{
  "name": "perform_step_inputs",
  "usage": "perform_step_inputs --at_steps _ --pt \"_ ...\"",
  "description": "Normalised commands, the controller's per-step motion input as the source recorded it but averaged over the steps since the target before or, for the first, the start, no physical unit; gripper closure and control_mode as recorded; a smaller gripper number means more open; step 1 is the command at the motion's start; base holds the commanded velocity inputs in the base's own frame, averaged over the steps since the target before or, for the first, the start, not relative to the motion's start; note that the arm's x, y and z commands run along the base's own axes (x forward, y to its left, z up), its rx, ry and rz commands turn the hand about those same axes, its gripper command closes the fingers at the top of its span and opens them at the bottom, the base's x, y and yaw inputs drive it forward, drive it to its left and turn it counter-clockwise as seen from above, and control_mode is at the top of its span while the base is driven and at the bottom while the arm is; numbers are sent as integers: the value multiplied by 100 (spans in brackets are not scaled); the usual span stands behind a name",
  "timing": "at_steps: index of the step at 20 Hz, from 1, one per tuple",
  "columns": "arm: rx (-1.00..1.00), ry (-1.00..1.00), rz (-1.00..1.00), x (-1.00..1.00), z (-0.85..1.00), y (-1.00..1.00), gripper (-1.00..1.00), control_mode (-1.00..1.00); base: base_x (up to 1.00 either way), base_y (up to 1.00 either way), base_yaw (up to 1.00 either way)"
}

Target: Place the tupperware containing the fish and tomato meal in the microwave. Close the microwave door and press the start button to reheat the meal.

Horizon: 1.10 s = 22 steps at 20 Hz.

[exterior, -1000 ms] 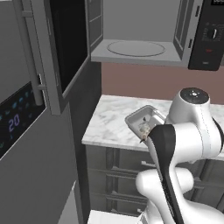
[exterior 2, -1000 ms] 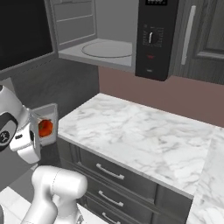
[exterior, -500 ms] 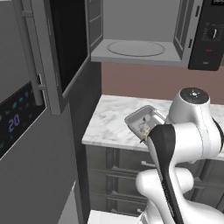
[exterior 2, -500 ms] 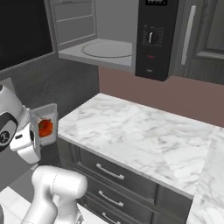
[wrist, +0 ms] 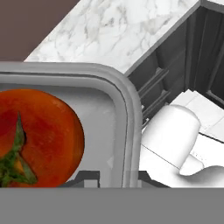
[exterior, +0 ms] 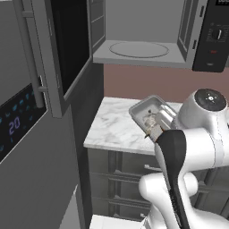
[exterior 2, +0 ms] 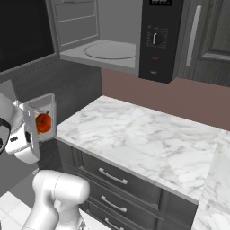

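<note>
Fingers (wrist: 118, 177) of your gripper are clamped on the rim of the tupperware (wrist: 124, 113), one tip inside the wall and one outside, as your hand view shows. A red tomato (wrist: 37, 135) with a green stem sits inside the box, close against that wall. You can see the tupperware (exterior: 151, 114) in the left base view held up in the air, tilted, just over the front edge of the marble worktop (exterior: 116, 127). From the right base view it stands nearly on edge beside the wrist, the tomato (exterior 2: 43, 122) showing through its open side, off the worktop's (exterior 2: 148, 139) left corner. The fish you cannot make out in any view. Below the worktop are dark drawers (exterior 2: 112, 177). Further back and higher, the microwave (exterior: 147, 49) stands with its door (exterior: 67, 44) swung wide to the left, and the round turntable (exterior: 139, 49) lies bare. Its black control panel (exterior 2: 157, 38) with a knob sits to the right of the cavity.
</note>
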Motion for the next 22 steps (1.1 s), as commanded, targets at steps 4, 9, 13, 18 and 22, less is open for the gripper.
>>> perform_step_inputs --at_steps 4,9,13,18,22 --pt "0 -17 0 0 47 -16 100 -100 0 0 0" --pt "0 -5 0 0 71 -14 100 -100 0 0 0" --pt "0 0 0 9 67 -12 100 -100 0 0 0" --pt "0 3 -1 26 51 -9 100 -100 0 0 0" --pt "0 12 -1 53 6 0 100 -100 0 0 0"
